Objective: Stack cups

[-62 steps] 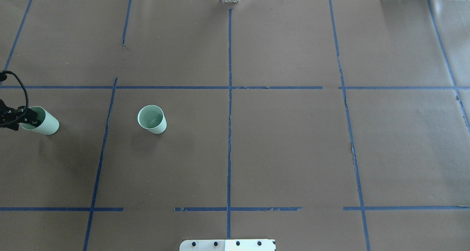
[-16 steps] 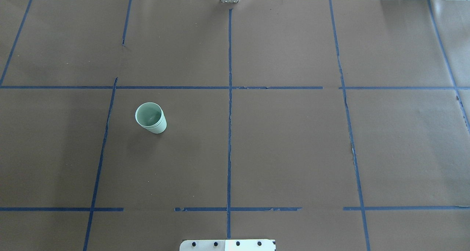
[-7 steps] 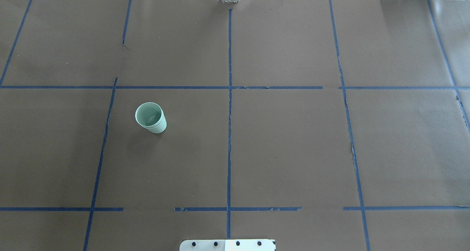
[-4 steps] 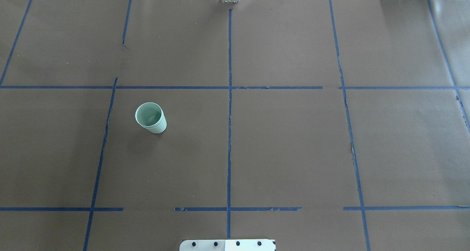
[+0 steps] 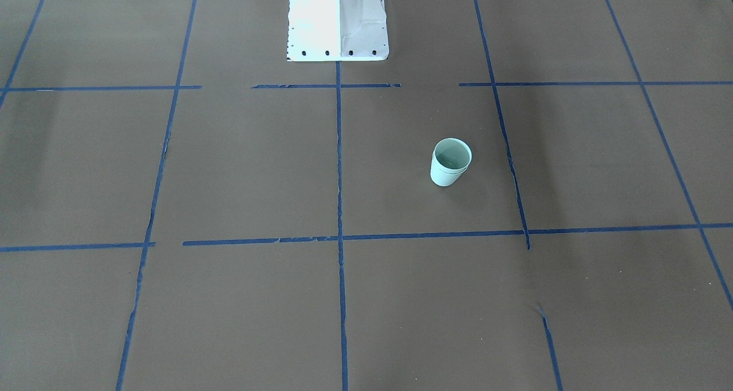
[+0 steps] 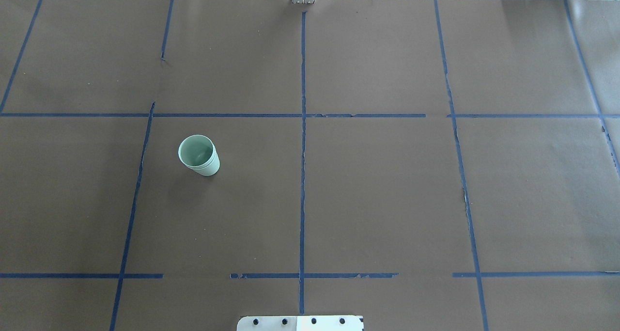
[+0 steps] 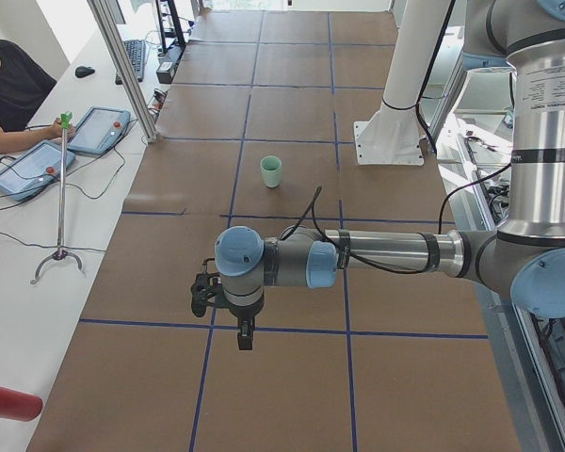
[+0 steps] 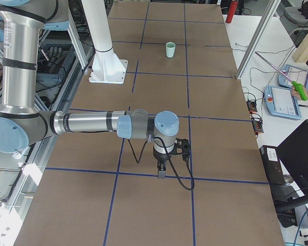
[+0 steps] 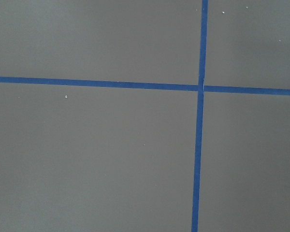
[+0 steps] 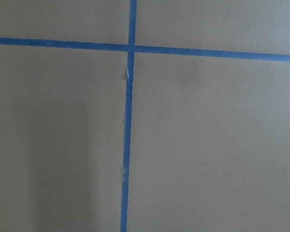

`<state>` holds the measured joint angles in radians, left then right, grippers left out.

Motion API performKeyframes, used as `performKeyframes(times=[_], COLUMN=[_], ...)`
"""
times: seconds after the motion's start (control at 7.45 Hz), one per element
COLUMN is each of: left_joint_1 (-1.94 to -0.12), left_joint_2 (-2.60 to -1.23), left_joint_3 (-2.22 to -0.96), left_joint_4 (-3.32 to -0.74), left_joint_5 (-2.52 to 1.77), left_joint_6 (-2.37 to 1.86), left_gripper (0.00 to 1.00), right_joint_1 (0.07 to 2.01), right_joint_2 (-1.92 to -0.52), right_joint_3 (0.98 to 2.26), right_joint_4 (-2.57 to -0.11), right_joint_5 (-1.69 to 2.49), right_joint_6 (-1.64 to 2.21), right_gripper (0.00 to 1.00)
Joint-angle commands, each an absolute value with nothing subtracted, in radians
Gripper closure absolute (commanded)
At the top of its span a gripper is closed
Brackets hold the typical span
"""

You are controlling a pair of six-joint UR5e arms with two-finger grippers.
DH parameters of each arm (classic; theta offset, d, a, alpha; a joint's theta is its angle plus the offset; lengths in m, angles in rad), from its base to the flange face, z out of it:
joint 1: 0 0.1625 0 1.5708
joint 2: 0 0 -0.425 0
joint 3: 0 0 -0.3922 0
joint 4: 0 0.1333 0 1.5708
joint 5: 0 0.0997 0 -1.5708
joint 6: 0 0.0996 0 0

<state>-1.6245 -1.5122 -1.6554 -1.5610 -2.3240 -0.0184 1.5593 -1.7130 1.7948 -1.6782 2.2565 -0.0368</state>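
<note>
The two pale mint-green cups stand upright, one nested inside the other, on the brown table left of centre. The stack also shows in the front-facing view, the exterior left view and the exterior right view. My left gripper points down over the table's left end, far from the cups. My right gripper points down over the table's right end. Both show only in the side views, so I cannot tell if they are open or shut. Both wrist views show only bare paper and blue tape.
Blue tape lines divide the brown paper into a grid. The white robot base plate sits at the near middle edge. An operator's tablets, a metal stand and an aluminium post are beyond the far edge.
At the earliest frame my left gripper held one cup at the left edge, apart from the other. That cup now sits nested in the other, and the gripper has left the overhead view.
</note>
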Motion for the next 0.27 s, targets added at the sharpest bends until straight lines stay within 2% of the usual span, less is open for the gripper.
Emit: performKeyframes(times=[0.0, 0.13], left_joint_1=[-1.624, -1.624], left_joint_2=[-1.513, -1.513], left_joint_3=[-1.655, -1.655], left_joint_4=[-1.560, -1.560], left_joint_5=[-2.324, -2.324], left_joint_6=[-0.018, -0.018], left_gripper=[0.00, 0.00], right_joint_1=[1.560, 1.559], right_joint_2=[-1.713, -1.712], right_joint_3=[1.795, 1.795], right_joint_4=[-1.678, -1.678], right_joint_5=[2.256, 2.256], right_joint_6=[-0.037, -0.037], right_gripper=[0.00, 0.00])
